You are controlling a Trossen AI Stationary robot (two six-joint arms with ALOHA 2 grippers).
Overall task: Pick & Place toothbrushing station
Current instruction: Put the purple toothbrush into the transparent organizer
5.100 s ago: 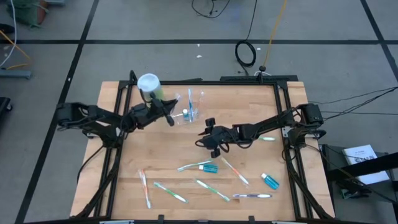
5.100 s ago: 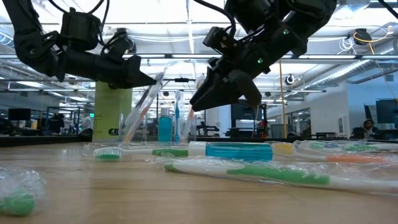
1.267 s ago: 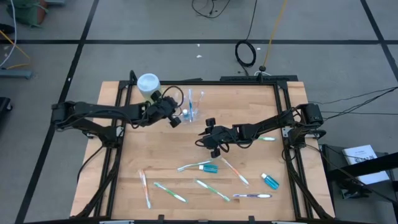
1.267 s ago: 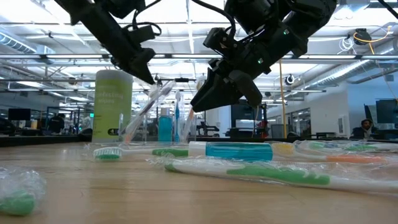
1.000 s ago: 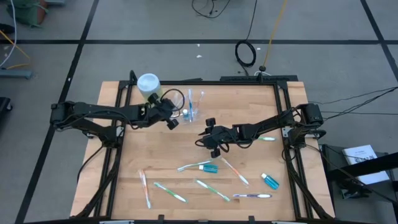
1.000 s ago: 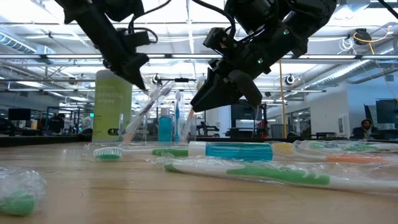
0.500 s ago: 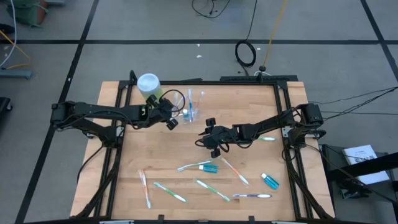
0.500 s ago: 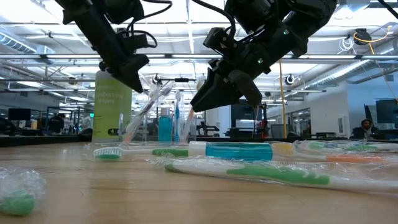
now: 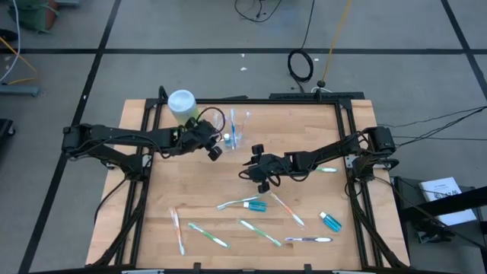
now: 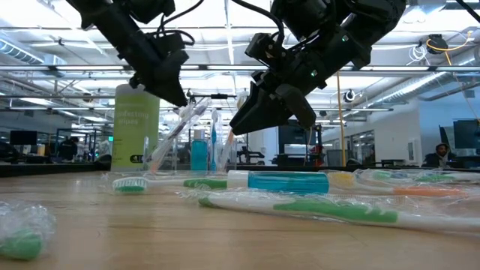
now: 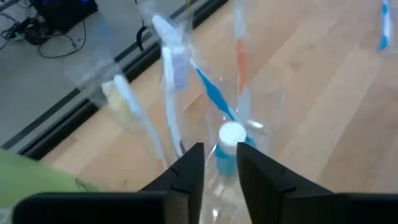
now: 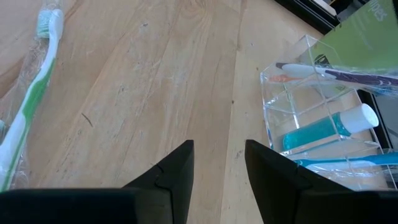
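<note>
Wooden table (image 9: 190,190), green bottle (image 10: 136,127) lettering legible, both claws spread, empty.

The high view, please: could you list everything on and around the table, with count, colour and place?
Clear cup: one, transparent, back middle, holding several toothbrushes and a blue tube.
Green bottle: one, light green, white cap, back left.
Loose toothbrushes: about seven, green, pink and dark handles, mostly along the front.
Toothpaste tubes: two, blue, front middle and front right.
Table: one, wooden.
Left end effector: open, beside the cup.
Right end effector: open, empty, mid-table.
</note>
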